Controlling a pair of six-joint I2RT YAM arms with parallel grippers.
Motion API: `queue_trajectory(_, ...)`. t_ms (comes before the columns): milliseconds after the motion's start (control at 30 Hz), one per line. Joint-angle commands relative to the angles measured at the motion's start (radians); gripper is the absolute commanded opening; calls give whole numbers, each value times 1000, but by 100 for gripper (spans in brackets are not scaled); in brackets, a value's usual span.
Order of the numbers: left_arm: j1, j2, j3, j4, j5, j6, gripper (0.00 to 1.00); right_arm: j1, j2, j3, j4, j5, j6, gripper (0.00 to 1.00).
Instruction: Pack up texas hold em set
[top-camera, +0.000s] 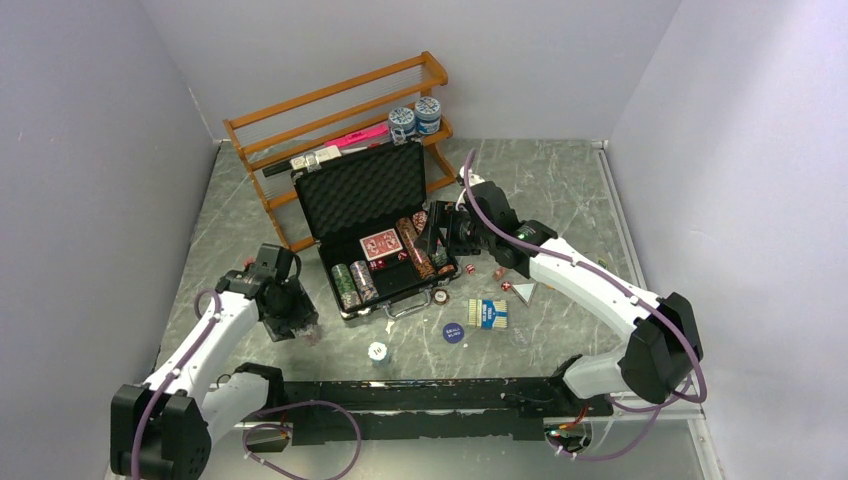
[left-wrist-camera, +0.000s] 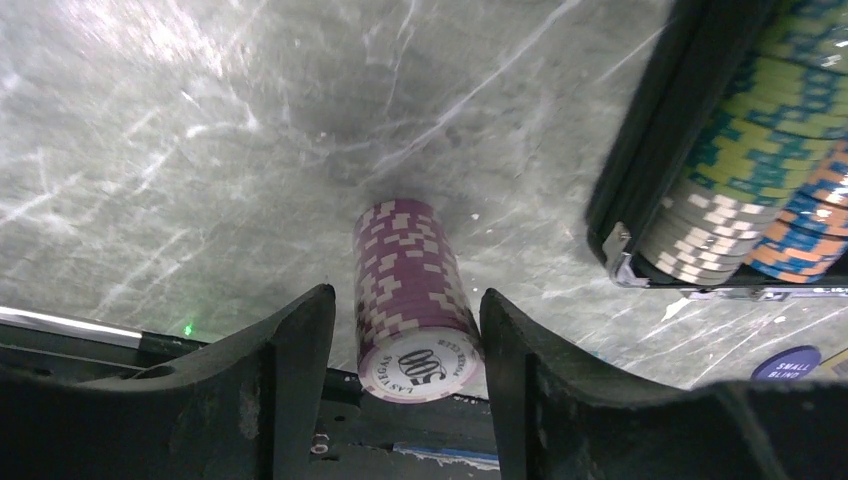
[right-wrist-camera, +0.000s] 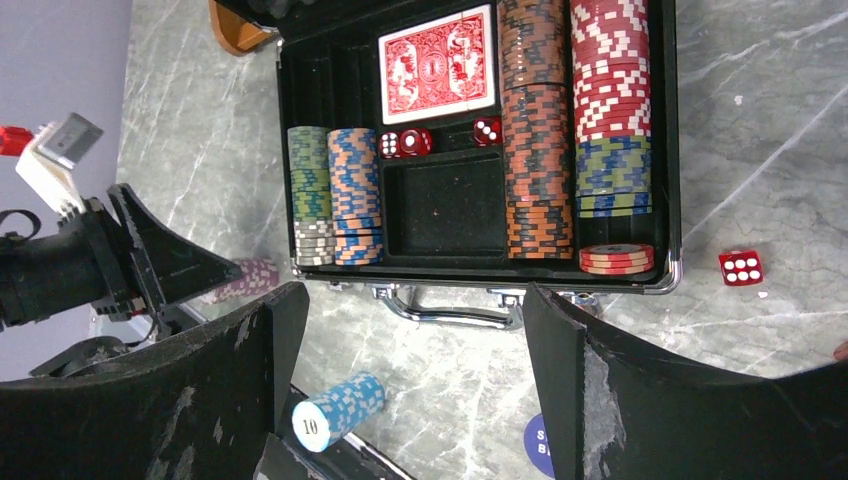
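Note:
The black briefcase (top-camera: 372, 205) lies open in the middle with its handle (right-wrist-camera: 450, 312) toward me. It holds a red card deck (right-wrist-camera: 437, 63), red dice (right-wrist-camera: 404, 143) and several chip stacks (right-wrist-camera: 540, 150). My left gripper (top-camera: 303, 328) is open, low at the case's left, its fingers on either side of an upright purple chip stack (left-wrist-camera: 405, 260) on the table; the right finger (left-wrist-camera: 520, 350) touches it and the left one stands apart. My right gripper (top-camera: 443, 238) is open and empty, held above the case's right end; in its own view (right-wrist-camera: 410, 295) it looks down on the case.
Loose on the table in front of the case and to its right are a blue card deck (top-camera: 490, 314), a blue round disc (top-camera: 454, 332), a light-blue chip stack (top-camera: 377, 351), several red dice (top-camera: 470, 268) and a single chip (top-camera: 441, 296). The orange rack (top-camera: 330, 120) with jars (top-camera: 415, 118) stands behind.

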Motion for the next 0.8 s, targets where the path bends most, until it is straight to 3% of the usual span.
queue_trajectory(0,-1,1,-28,-9,22,-33,60,3,-31,-10,16,30,-11,83)
queue_trajectory(100,-2,3,-17,-13,20,-35,59,3,-29,-16,20,21,-11,83)
queue_trajectory(167,-2,11,-13,-13,20,-29,53,4,-29,-20,25,16,-9,83)
queue_trajectory(400,-2,-60,135,-32,-56,10,6,2,-34,-21,34,16,-10,83)
queue_trajectory(567,-2,-136,237,55,-51,73,5,2,-4,-20,95,-57,21,83)
queue_trajectory(767,-2,-274,260,354,147,208,5,3,28,-9,258,-177,221,85)
